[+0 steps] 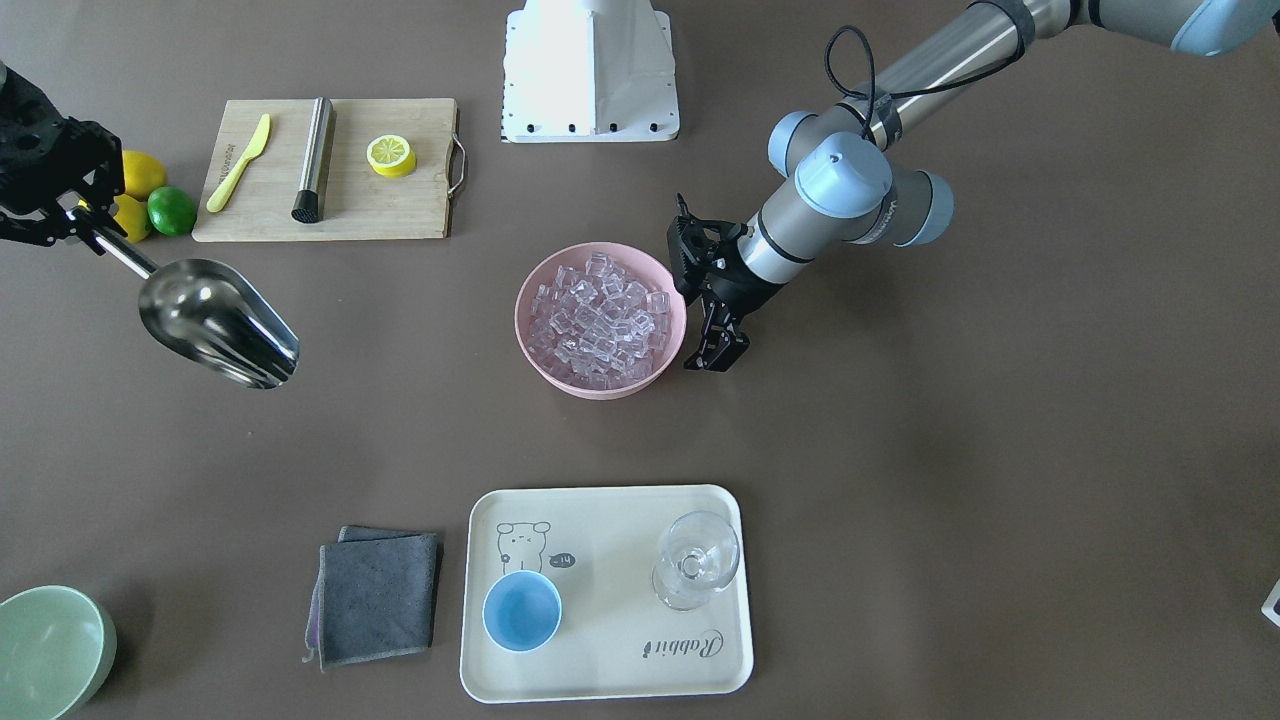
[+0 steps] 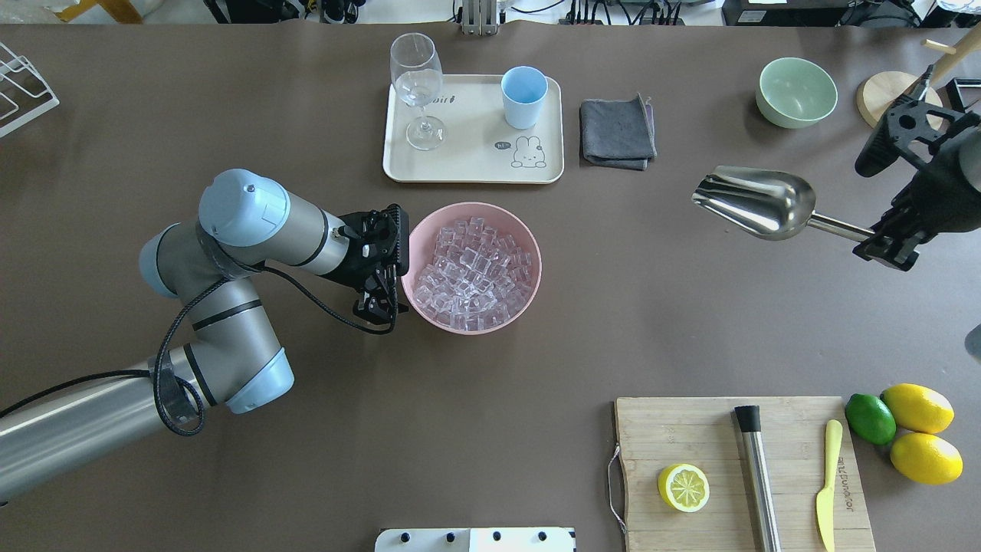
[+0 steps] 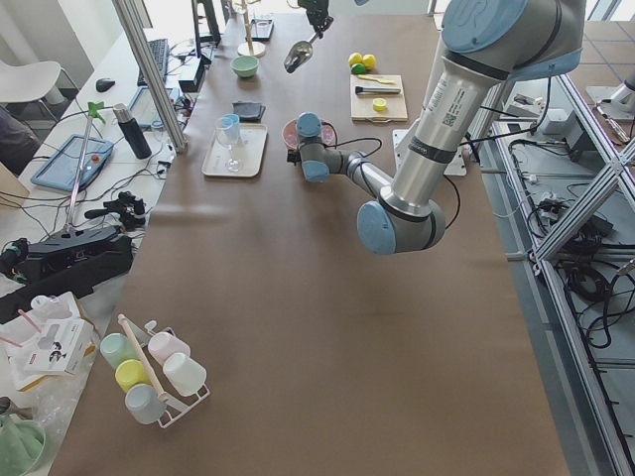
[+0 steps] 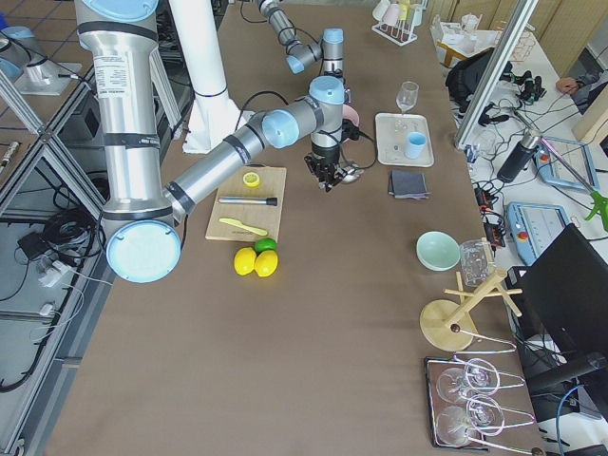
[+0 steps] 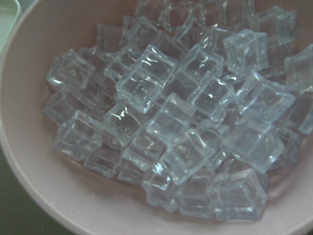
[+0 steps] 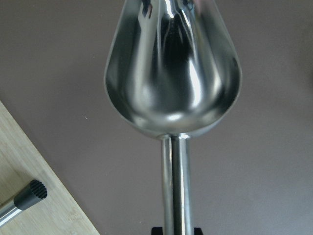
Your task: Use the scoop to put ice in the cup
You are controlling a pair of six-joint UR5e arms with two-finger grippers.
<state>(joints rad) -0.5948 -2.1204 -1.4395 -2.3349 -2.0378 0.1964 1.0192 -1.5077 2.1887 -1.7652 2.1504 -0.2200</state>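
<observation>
The robot's left arm [image 2: 230,253] reaches in low over the brown desk [image 2: 613,345], elbow folded and wrist turned toward a pink bowl [image 2: 526,230]. The left jaws hang just beside the bowl's rim on its outer side, and whether they are spread or closed cannot be told. Its wrist camera looks straight down into the bowl. The right arm [image 2: 931,184] stands well apart at the other end of the desk, its wrist raised, the right jaws clamped on the thin handle of the scoop [image 2: 755,203].

A wooden cutting board [image 2: 690,437] lies at the near edge on the robot's right, carrying a steel cylinder [image 2: 759,483], a yellow knife [image 2: 828,483] and a halved lemon [image 2: 684,487]. Two lemons [image 2: 918,408] and a lime [image 2: 871,418] sit just beside it. A cream tray [image 2: 467,157] lies beyond the pink bowl with a stemmed glass [image 2: 418,84] on it. A folded grey cloth [image 2: 617,132] lies beside the tray, between it and a pale green bowl [image 2: 797,92].

The scoop hangs clear of the desk, shiny and holding nothing, its open mouth pointing toward the pink bowl. The light-blue cup [image 2: 524,96] stands upright on the tray beside the glass, with no cubes in it. The ice [image 2: 474,268], clear glassy cubes, lies heaped in the pink bowl.
</observation>
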